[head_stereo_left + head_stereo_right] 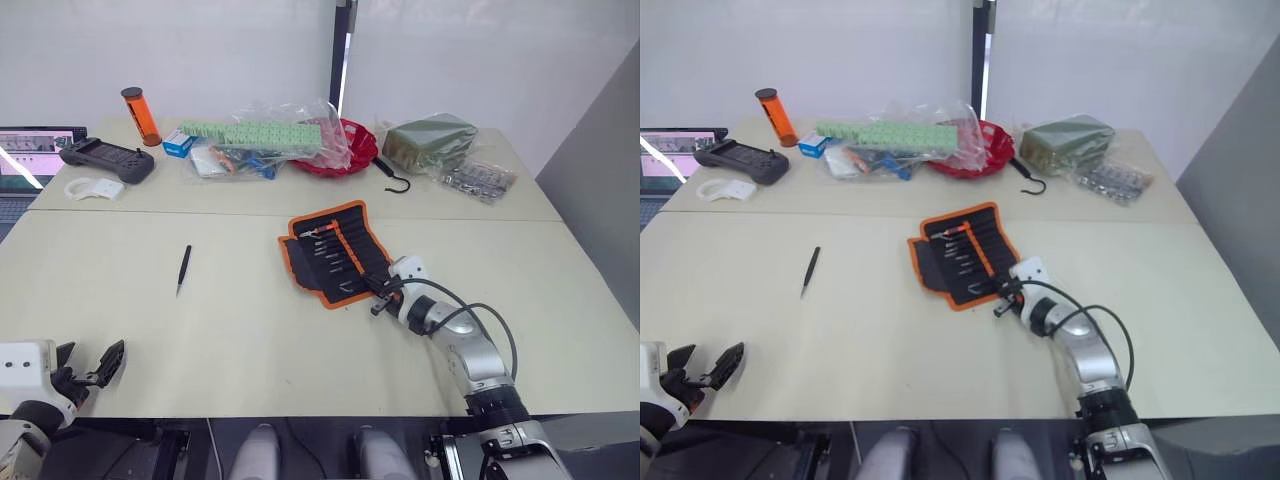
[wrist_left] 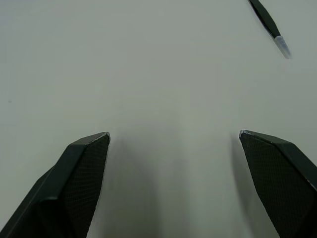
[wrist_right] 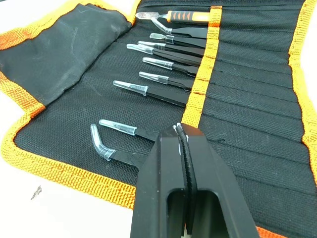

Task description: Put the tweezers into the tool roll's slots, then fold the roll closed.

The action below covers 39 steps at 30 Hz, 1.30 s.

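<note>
Roughly, by position from left to right:

Left gripper (image 1: pixel 88 372): hangs low at the near left edge of the table, its fingers spread wide with nothing between them; bare tabletop lies under it.

Loose tweezer (image 1: pixel 184 268): one slim black pair lies alone on the table (image 1: pixel 150 310), well apart from the roll and to its left. It seems to be the last piece to stow.

Tool roll (image 1: pixel 336 251): lies open and flat near the table's middle, orange trim showing all round. Not yet folded.

Slots (image 3: pixel 208 94): several tweezers (image 3: pixel 148 91) already sit in the pockets, capped tips sticking out past the orange stripe, beside an orange-handled tool (image 3: pixel 173 16) at the far end.

Right gripper (image 1: pixel 381 296): at the roll's near right edge, fingers pressed together over the black fabric; whether anything is pinched between them is hidden.

Progress: most of the stowing looks done; the loose pair and the fold remain.

Surface: two pale tables butted together, with a red bowl (image 1: pixel 358 150), bags and a black hook (image 1: pixel 396 182) along the back.

Room: plain white wall behind.
</note>
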Tool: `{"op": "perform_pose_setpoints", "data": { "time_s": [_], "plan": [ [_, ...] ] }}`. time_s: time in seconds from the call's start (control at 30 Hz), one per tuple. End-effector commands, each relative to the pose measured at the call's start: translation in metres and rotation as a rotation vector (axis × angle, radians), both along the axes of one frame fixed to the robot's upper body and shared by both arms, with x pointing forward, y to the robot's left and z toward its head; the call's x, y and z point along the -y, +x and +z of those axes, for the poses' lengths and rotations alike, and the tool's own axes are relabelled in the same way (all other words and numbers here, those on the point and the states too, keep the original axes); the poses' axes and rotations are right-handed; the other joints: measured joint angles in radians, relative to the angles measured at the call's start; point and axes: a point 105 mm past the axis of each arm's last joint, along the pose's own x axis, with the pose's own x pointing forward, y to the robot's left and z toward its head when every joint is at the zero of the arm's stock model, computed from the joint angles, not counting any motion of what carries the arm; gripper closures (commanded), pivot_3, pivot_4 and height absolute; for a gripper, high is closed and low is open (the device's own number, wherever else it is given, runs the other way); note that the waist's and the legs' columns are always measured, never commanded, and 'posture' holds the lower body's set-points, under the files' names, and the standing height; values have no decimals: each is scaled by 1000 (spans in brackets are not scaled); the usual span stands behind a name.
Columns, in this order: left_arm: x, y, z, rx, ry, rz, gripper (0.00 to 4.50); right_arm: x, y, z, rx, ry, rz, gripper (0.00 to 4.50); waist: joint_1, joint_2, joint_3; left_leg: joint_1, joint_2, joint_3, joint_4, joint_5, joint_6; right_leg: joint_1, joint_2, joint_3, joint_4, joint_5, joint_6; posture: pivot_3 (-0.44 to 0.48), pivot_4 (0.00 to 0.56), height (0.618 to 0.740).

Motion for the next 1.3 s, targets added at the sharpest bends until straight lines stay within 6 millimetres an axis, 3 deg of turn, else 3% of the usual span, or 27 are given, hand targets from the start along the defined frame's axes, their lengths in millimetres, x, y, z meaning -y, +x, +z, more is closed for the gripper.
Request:
{"op": "perform_pose_setpoints", "data": {
  "time_s": [0.03,0.3,0.67,0.87,1.1,1.3],
  "plan": [
    [3,6,21,77,40,-4,44,12,-6,-25,-90,-46,-36,4500,0,0,0,0,0,0,0,0,0,0,0,0,0,0,0,0,150,740],
    [16,20,24,73,44,-74,44,9,-9,-27,-93,-37,-40,4500,1,0,0,0,0,0,0,0,0,0,0,0,0,0,0,0,150,740],
    [50,84,37,128,-8,-127,44,11,-10,-26,-91,-43,-51,4500,-1,-1,-1,0,0,0,0,0,0,0,0,0,0,0,0,0,150,740],
    [77,113,27,56,-12,-128,44,13,-8,-23,-82,-47,-65,4500,-3,-2,-1,0,-1,0,0,0,0,0,0,0,0,1,1,0,150,740],
    [90,136,11,-16,-37,-108,44,12,-8,-22,-76,-52,-62,4500,-3,-2,-1,0,-1,0,0,0,0,0,1,0,1,1,1,0,150,740],
    [89,139,8,-42,-37,-88,1848,13,-7,-21,-74,-53,-70,4500,-2,-1,-2,0,-1,0,0,0,0,0,1,0,1,1,1,0,150,740]
  ]
}}
